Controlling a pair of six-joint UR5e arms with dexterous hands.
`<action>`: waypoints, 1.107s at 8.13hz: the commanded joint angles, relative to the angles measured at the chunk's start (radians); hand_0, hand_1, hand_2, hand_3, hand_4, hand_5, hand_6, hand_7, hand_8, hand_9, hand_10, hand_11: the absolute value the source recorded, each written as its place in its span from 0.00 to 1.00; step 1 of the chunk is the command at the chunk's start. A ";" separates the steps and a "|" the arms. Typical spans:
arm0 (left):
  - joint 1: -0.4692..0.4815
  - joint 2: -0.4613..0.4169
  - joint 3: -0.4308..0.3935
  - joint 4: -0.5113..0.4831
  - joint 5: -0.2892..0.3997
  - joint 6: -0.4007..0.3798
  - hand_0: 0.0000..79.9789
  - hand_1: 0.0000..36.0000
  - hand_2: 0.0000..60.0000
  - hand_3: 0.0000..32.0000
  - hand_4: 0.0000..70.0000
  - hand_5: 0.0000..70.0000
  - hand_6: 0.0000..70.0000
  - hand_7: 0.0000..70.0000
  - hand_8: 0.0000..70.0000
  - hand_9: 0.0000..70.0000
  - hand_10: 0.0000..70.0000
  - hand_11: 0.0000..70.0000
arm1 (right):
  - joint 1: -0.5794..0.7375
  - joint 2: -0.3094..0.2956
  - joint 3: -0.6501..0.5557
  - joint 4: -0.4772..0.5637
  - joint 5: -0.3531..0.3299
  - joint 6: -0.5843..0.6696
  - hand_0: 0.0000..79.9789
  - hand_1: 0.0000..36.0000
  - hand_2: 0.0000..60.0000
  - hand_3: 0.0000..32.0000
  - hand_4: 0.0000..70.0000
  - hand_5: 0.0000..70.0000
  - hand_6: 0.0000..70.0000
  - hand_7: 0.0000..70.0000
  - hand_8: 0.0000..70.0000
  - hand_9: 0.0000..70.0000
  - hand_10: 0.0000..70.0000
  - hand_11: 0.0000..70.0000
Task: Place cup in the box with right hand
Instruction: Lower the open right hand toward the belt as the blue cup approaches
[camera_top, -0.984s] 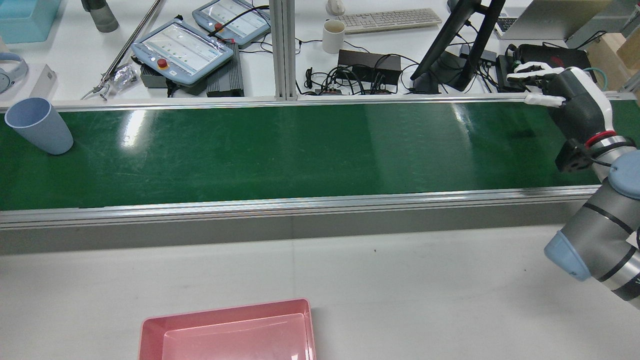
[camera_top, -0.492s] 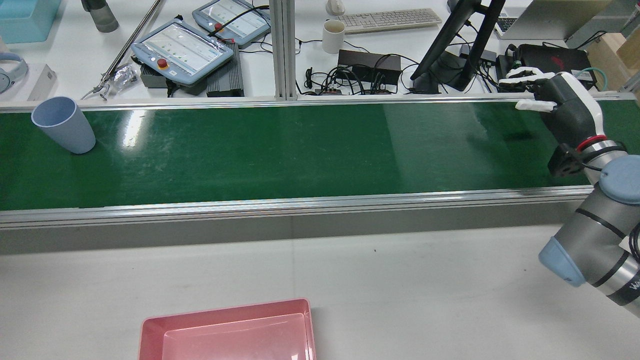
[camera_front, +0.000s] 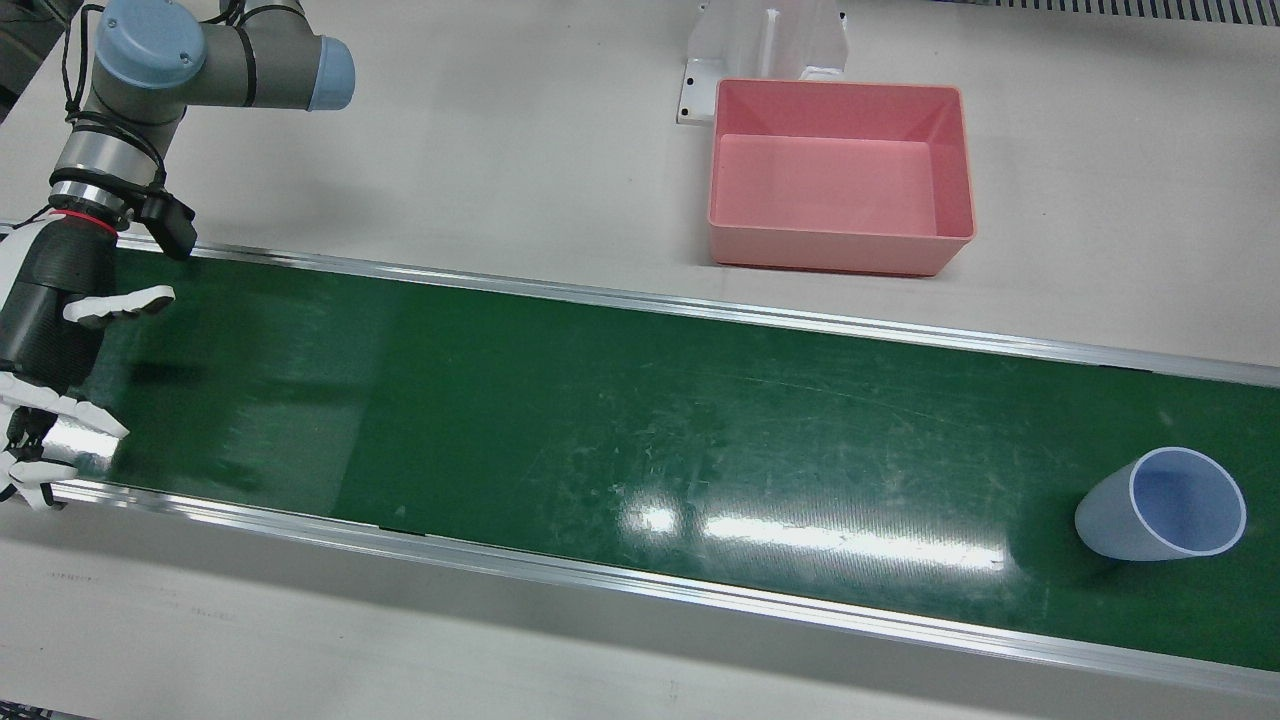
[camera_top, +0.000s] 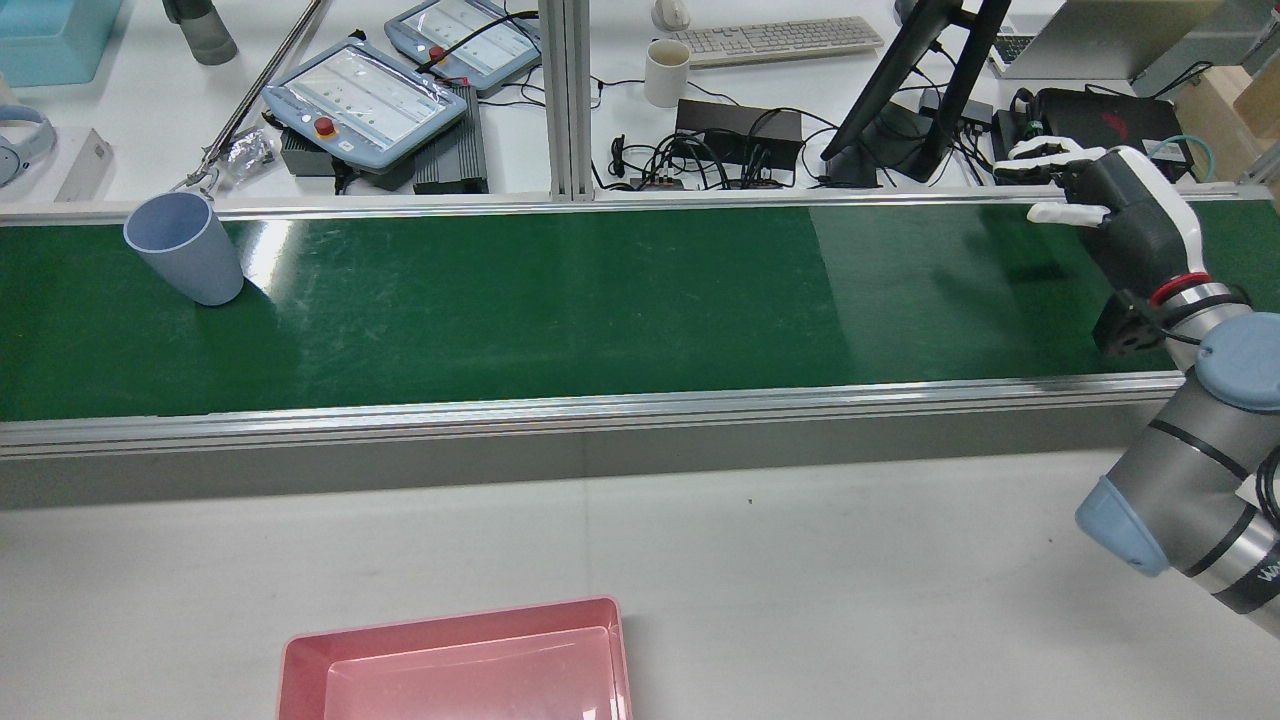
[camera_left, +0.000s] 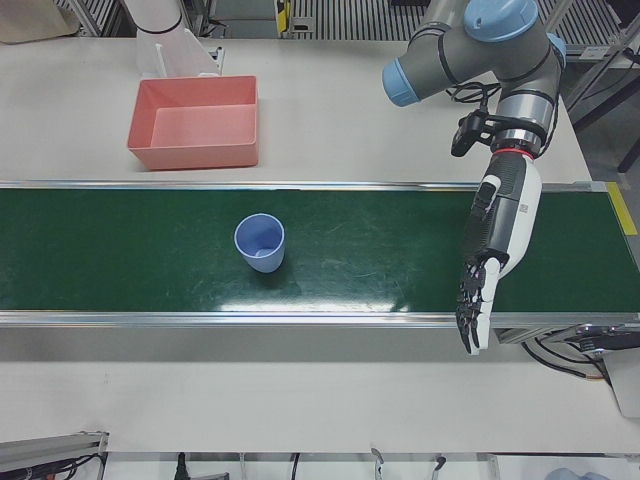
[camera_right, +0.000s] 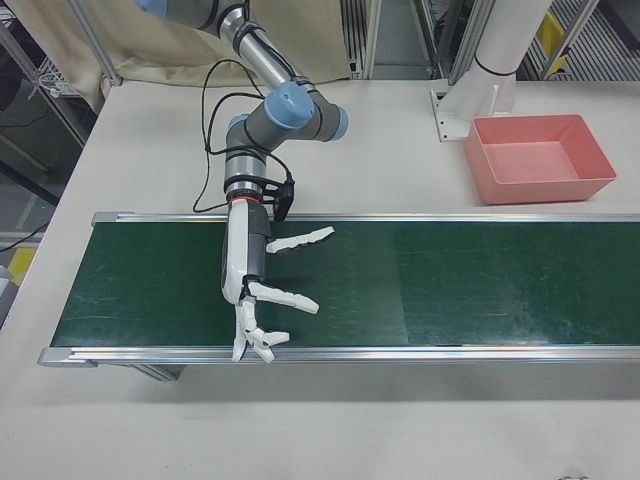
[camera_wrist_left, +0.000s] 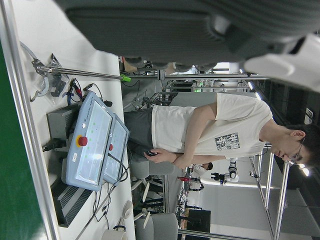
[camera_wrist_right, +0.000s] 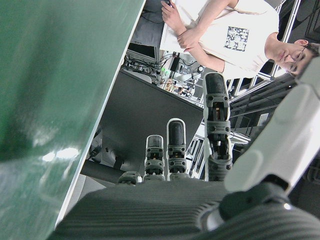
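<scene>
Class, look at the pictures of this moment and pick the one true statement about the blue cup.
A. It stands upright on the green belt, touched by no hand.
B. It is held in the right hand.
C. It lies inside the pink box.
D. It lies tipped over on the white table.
A: the blue cup stands upright, mouth up, on the green belt, far from the open right hand; the pink box holds nothing.

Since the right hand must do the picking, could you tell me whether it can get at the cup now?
Probably not yet. The right hand hangs open over one end of the green belt, while the cup stands upright near the opposite end. Nothing lies between them; it is only the distance.
</scene>
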 joint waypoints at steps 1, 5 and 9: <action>0.000 0.000 0.001 0.000 0.000 0.000 0.00 0.00 0.00 0.00 0.00 0.00 0.00 0.00 0.00 0.00 0.00 0.00 | 0.000 0.000 0.007 0.000 0.000 -0.014 0.55 0.02 0.03 0.00 0.77 0.02 0.14 0.69 0.14 0.28 0.02 0.02; 0.000 0.000 0.001 0.000 0.000 0.000 0.00 0.00 0.00 0.00 0.00 0.00 0.00 0.00 0.00 0.00 0.00 0.00 | -0.021 -0.001 0.003 0.002 0.000 -0.059 0.55 0.02 0.01 0.00 0.68 0.02 0.14 0.68 0.15 0.29 0.03 0.04; 0.000 0.000 0.001 0.000 0.000 0.000 0.00 0.00 0.00 0.00 0.00 0.00 0.00 0.00 0.00 0.00 0.00 0.00 | -0.022 0.000 0.007 0.002 0.000 -0.062 0.55 0.02 0.01 0.00 0.64 0.02 0.14 0.68 0.15 0.29 0.03 0.04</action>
